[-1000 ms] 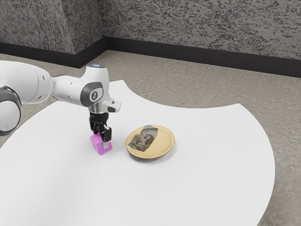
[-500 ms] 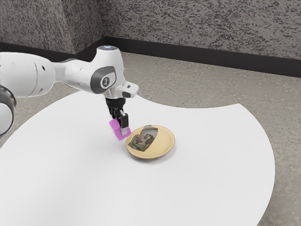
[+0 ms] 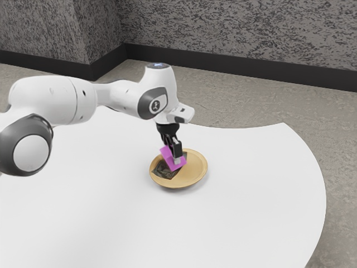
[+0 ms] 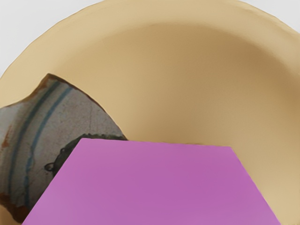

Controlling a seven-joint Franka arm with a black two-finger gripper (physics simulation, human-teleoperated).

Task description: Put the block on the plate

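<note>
Pink block (image 3: 168,157): held at the tips of your black claw (image 3: 173,157), over the tan plate (image 3: 196,167) (whether it touches down, you cannot tell).
Claw: both fingers clamped on the block, one at either side, for you.
Plate: beneath your claw, on the white table (image 3: 251,195); grey patterned patch (image 4: 70,117) partly behind the block in your wrist view.

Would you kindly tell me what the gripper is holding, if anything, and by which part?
The gripper holds the pink block by two opposite sides, over the plate.
</note>
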